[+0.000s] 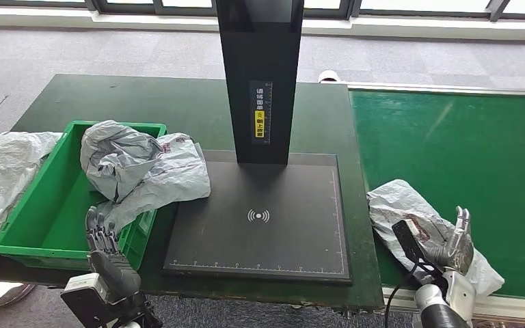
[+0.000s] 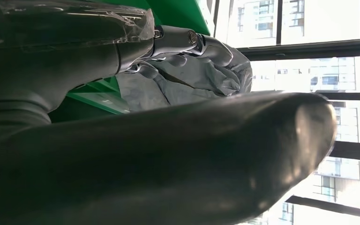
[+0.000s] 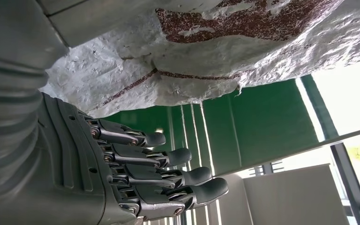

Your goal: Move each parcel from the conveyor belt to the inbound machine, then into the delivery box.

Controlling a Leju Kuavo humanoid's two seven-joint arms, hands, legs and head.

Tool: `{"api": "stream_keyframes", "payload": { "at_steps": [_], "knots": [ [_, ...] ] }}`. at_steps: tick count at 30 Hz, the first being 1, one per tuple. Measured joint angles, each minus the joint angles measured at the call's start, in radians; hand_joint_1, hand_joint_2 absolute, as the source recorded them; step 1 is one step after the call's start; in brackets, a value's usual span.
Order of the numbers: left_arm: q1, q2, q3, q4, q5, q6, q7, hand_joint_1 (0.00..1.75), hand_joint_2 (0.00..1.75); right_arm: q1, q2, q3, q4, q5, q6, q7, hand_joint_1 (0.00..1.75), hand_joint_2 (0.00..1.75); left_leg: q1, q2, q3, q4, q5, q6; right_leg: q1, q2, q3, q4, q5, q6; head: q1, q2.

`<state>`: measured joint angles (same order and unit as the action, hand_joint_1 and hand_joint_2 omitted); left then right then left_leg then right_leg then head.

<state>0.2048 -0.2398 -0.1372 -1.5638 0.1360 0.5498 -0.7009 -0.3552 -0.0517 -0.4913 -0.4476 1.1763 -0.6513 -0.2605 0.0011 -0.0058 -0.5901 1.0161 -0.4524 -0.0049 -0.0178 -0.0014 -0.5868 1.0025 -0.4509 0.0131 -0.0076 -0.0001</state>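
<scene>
A crumpled grey parcel (image 1: 403, 205) lies at the near left edge of the green conveyor belt (image 1: 465, 143). My right hand (image 1: 454, 242) is at the parcel's near right side with its fingers straight up and apart, holding nothing. In the right wrist view the hand (image 3: 122, 173) is beside the parcel (image 3: 243, 56), with belt showing between them. Another grey parcel (image 1: 143, 167) hangs over the right wall of the green delivery box (image 1: 34, 225) and spills onto the black inbound machine plate (image 1: 260, 239). My left hand (image 1: 106, 249) is empty at the box's near right corner, fingers spread.
The machine's black post (image 1: 260, 82) rises from the back of the plate. A third grey parcel (image 1: 0, 171) lies on the table left of the box. The table's front edge runs just behind both hands.
</scene>
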Motion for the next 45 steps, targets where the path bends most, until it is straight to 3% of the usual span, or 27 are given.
{"api": "stream_keyframes", "payload": {
  "at_steps": [10, 18, 45],
  "knots": [
    [-0.011, 0.056, -0.054, 0.049, 0.069, 0.104, 0.000, 0.00, 0.00, -0.017, -0.029, 0.000, 0.033, 0.012, 0.013, 0.097, 0.00, 1.75, 0.000, 0.000, 0.000, 0.000, 0.000, 0.000, 0.000, 0.000, 0.000, 0.000, 0.000, 0.000, 0.000, 0.000],
    [0.000, 0.095, -0.094, 0.070, 0.104, 0.139, 0.000, 0.00, 0.00, -0.026, -0.040, 0.020, 0.066, 0.069, 0.178, 0.191, 0.00, 1.75, 0.000, 0.000, -0.001, 0.000, 0.000, 0.000, 0.000, 0.000, -0.001, 0.000, 0.000, 0.000, 0.000, 0.000],
    [0.002, 0.107, -0.103, 0.053, 0.106, 0.114, 0.000, 0.00, 0.00, -0.005, -0.030, 0.041, 0.078, 0.052, 0.200, 0.161, 0.00, 1.75, 0.000, 0.000, -0.001, 0.000, -0.001, 0.000, 0.000, 0.000, 0.000, 0.000, 0.000, 0.000, 0.000, 0.000]
  ]
}}
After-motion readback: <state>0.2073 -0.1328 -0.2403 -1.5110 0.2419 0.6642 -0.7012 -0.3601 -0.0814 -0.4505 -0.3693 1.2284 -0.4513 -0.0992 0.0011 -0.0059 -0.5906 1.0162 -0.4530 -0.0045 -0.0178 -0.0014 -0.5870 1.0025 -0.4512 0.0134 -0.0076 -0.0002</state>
